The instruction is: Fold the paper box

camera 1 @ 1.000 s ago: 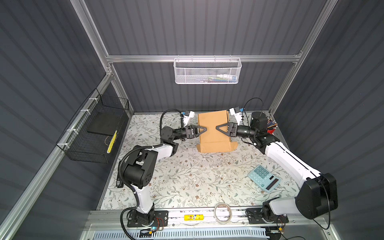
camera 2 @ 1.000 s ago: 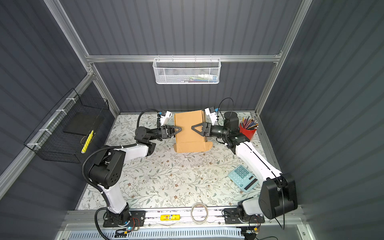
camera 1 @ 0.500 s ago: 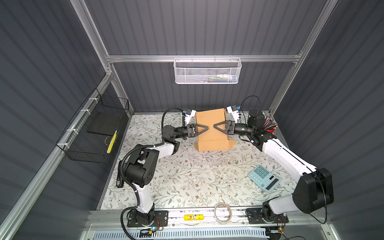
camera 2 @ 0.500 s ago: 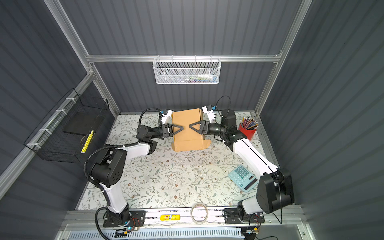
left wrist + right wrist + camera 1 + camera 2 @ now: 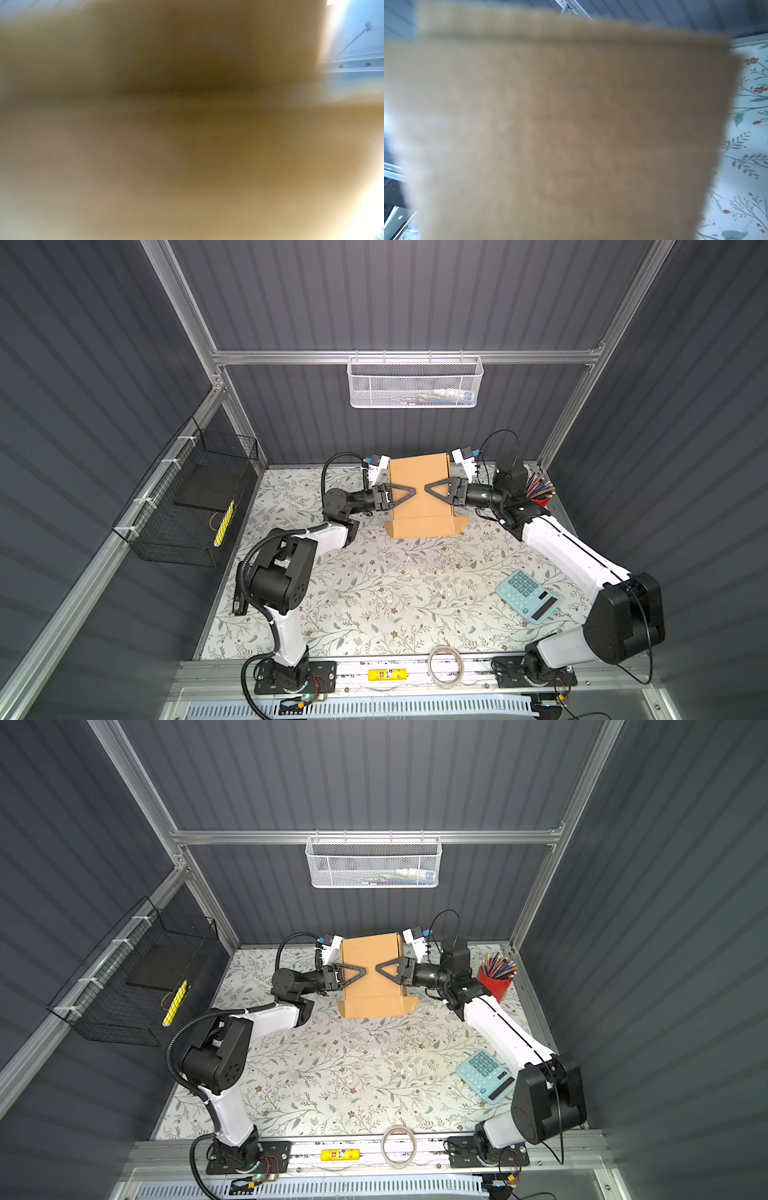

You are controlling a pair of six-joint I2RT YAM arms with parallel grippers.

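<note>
Paper box (image 5: 419,506) is held up in the air above the table. Left gripper (image 5: 409,495) and right gripper (image 5: 432,490) each lay one finger across its top, tips nearly meeting. Lower fingers are hidden.

paper box (image 5: 370,952) between left fingers (image 5: 351,973), between right fingers (image 5: 388,970)

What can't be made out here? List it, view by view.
Left wrist view: the paper box fills the lens, blurred; nothing of the fingers shows.
Right wrist view: same blurred cardboard, covering the gripper.
Both top views: the left gripper and right gripper each show one finger over the box; the second is hidden.
White mesh basket: contents too small.
</note>
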